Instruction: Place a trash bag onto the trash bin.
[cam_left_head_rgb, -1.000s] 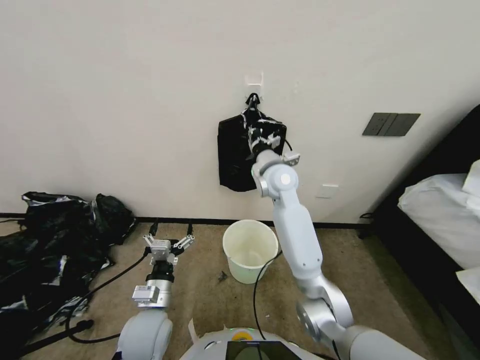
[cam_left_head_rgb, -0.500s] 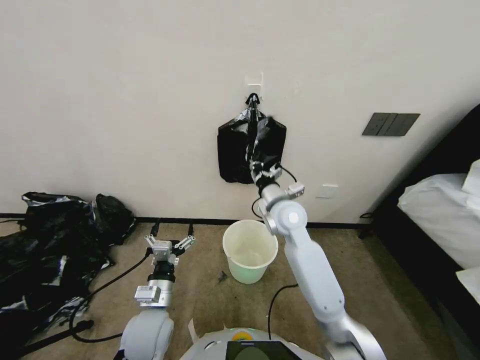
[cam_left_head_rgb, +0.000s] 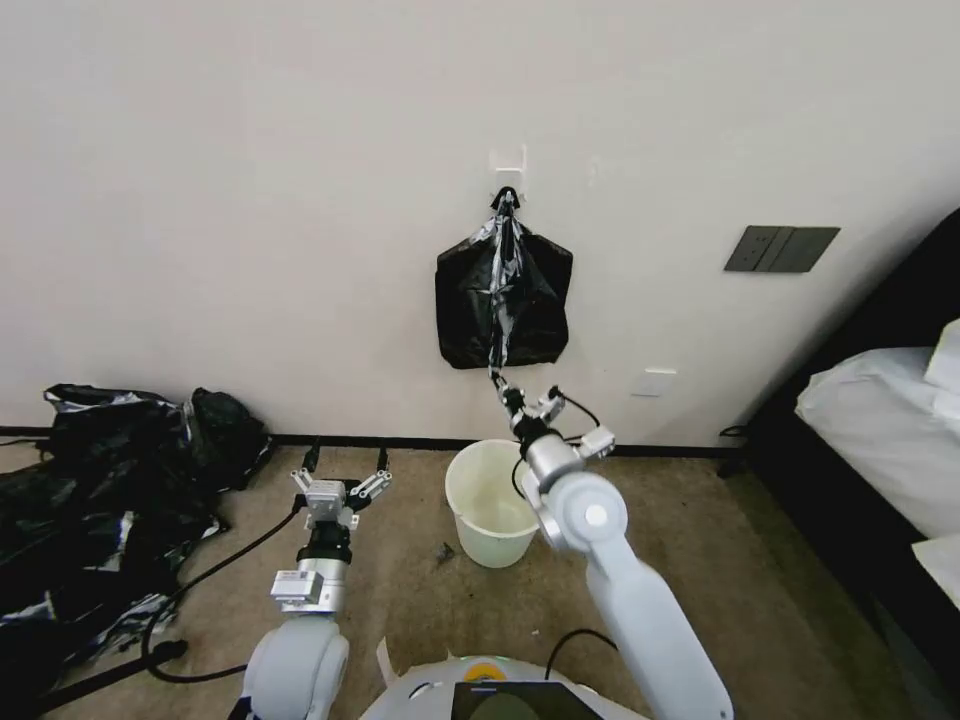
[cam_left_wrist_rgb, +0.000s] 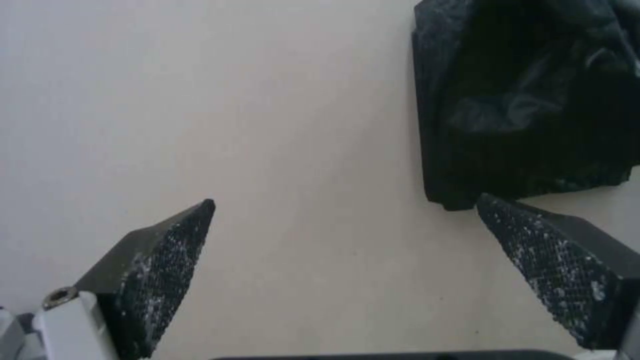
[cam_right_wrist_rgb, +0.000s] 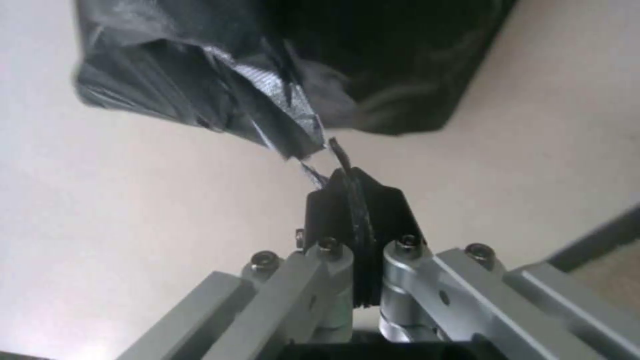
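Head view: the right gripper (cam_left_head_rgb: 510, 393) is raised in front of the wall (cam_left_head_rgb: 250, 200), just above the far rim of the trash bin (cam_left_head_rgb: 490, 510). Its fingers are pressed together on a thin strand of the trash bag (cam_left_head_rgb: 503, 290). This strand is stretched from the hook (cam_left_head_rgb: 508, 170) on the wall down to the gripper, and it runs in front of the black bundle (cam_left_head_rgb: 465, 310) that hangs flat on the same hook.

In the right wrist view, the two black pads (cam_right_wrist_rgb: 353, 220) are closed with the glossy plastic between them, and the wrinkled trash bag (cam_right_wrist_rgb: 267, 110) rises from them toward the hanging bundle (cam_right_wrist_rgb: 400, 65).

The trash bin stands upright on the carpet (cam_left_head_rgb: 420, 590), near the wall and below the bundle, and its mouth is uncovered.

The left gripper (cam_left_head_rgb: 338, 483) is raised well above the carpet, to the left of the bin and well apart from it. Its fingers are spread apart and hold nothing; the left wrist view shows the two textured fingertips (cam_left_wrist_rgb: 167, 270) wide from each other.

A big heap of black plastic sheeting (cam_left_head_rgb: 100, 490) lies on the floor at the far left.
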